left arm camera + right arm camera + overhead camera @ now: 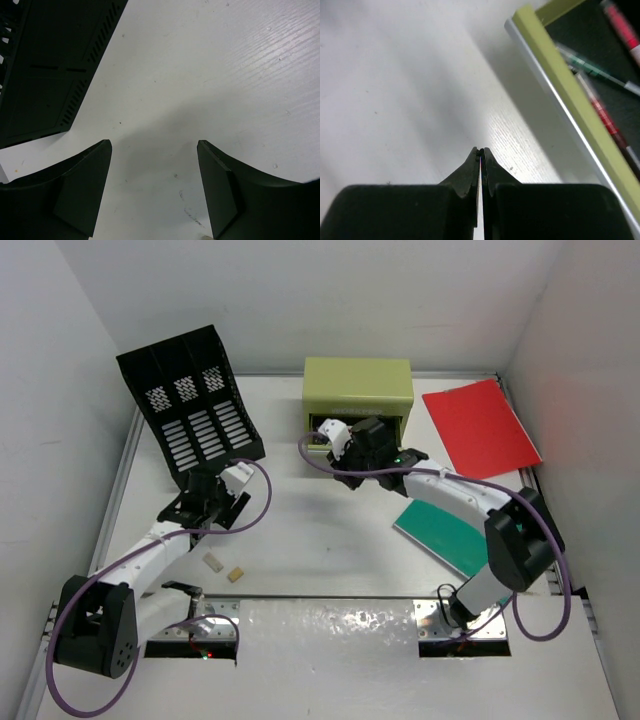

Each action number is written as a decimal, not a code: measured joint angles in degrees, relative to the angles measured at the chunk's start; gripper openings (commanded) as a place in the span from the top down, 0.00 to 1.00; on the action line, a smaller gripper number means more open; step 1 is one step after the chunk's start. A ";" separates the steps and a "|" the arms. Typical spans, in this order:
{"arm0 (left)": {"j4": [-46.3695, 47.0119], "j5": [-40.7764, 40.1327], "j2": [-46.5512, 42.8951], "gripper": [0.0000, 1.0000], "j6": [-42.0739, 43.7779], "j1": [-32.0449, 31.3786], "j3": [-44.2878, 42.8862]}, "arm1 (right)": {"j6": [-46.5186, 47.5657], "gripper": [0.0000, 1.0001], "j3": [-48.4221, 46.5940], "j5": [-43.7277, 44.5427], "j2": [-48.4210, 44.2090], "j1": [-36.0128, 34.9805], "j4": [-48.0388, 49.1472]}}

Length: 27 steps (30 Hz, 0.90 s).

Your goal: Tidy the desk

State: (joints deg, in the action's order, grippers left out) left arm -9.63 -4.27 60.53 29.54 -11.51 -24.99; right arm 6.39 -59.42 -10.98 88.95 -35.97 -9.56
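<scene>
The white desk (pixel 330 540) holds a black slotted file rack (pixel 190 405) at the back left and an olive-green drawer chest (pixel 358 390) at the back middle. My left gripper (pixel 222 490) hovers just in front of the rack; in the left wrist view it (pixel 154 145) is open and empty over bare desk, with the rack (pixel 45 65) at upper left. My right gripper (pixel 322 445) is at the chest's open drawer. In the right wrist view it (pixel 480 150) is shut with nothing seen in it, beside the drawer rim (pixel 560 85); several pens (pixel 600 75) lie inside.
A red folder (pixel 480 427) lies at the back right and a green notebook (pixel 445 530) at the right under my right arm. Two small erasers (pixel 213 562) (pixel 236 575) lie near the front left. White walls enclose the desk.
</scene>
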 measured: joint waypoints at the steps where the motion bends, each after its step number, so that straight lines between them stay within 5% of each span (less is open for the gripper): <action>1: 0.00 0.00 0.00 0.32 0.00 0.00 0.00 | -0.55 1.00 0.00 0.09 1.31 0.00 -0.22; 11: 0.00 0.00 0.00 0.32 0.04 0.00 0.00 | 0.11 1.00 -5.62 11.98 10.86 2.34 0.79; 27: 0.00 0.00 0.37 0.33 0.11 0.00 0.00 | 4.39 1.00 -13.86 19.15 18.14 6.95 2.64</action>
State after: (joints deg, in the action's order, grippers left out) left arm -9.63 -4.27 60.90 29.65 -11.51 -24.99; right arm 10.79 -73.28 8.16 107.09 -29.02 -6.92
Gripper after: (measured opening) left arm 0.675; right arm 0.001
